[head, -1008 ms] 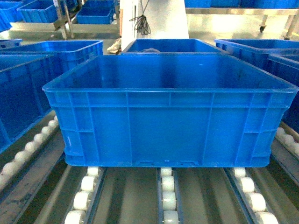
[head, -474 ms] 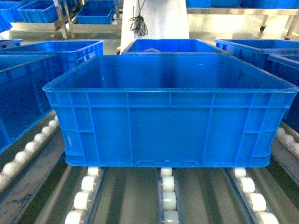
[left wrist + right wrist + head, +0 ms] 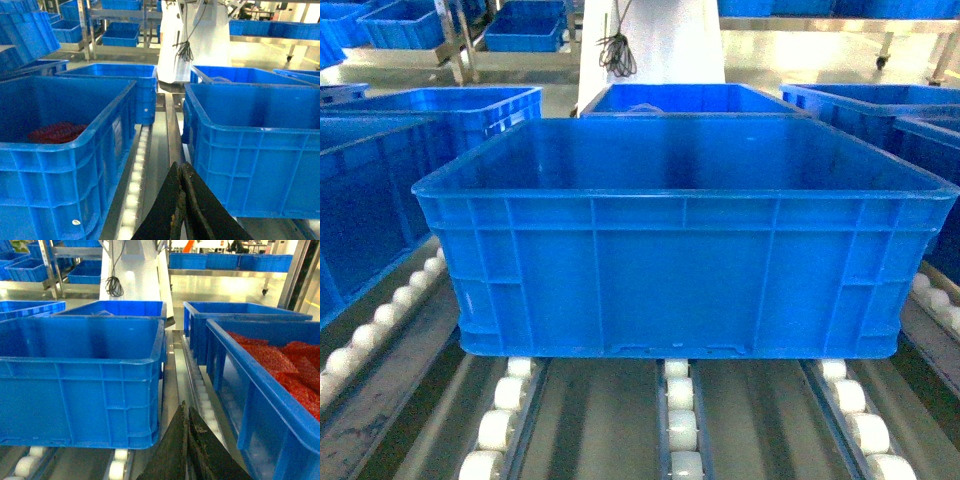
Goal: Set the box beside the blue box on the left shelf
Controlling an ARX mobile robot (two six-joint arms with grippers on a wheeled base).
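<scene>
Both grippers, left [image 3: 181, 210] and right [image 3: 187, 447], sat pressed closed, empty, at lower frame beside the crate [image 3: 680, 250], which rested centrally on the roller rack [image 3: 680, 420]; advisable: grip both side rims evenly.

Warehouse: roller racks [image 3: 678, 420], rows of blue crates [image 3: 430, 105].
</scene>
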